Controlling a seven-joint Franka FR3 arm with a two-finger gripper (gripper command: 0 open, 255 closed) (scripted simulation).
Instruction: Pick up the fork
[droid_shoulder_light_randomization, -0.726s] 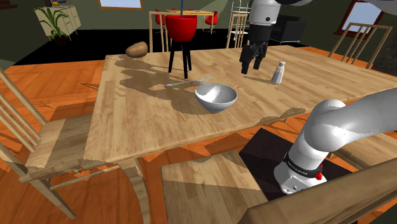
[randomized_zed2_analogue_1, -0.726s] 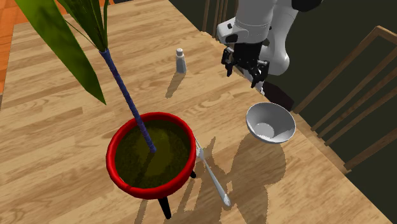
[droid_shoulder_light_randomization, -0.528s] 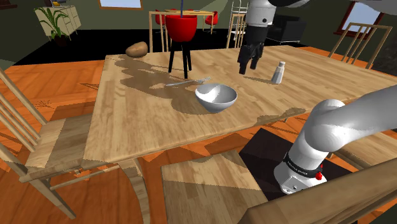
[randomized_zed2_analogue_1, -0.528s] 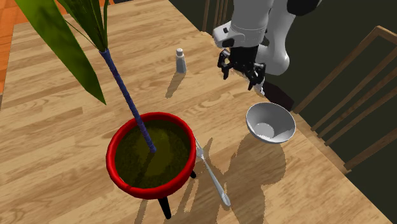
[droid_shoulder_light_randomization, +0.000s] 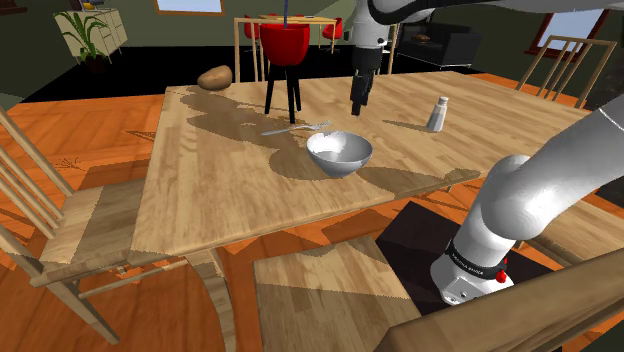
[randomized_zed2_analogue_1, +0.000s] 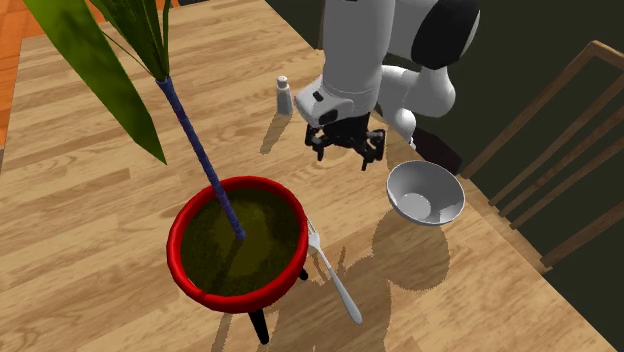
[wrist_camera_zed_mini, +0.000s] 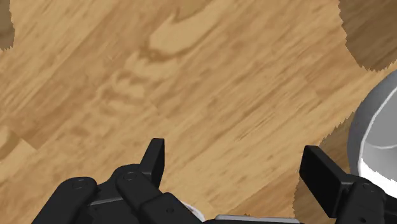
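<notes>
Orange plank floor; wooden chairs round table; cabinet, plant beyond.

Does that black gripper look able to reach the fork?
Probably yes: the open gripper hangs over bare table, and the fork lies uncovered nearby; only its tines sit close by the red pot.

The fork is a slim silvery one, lying flat on the table and untouched. It's well apart from the gripper — tine end nearer it, handle pointing away.
</notes>
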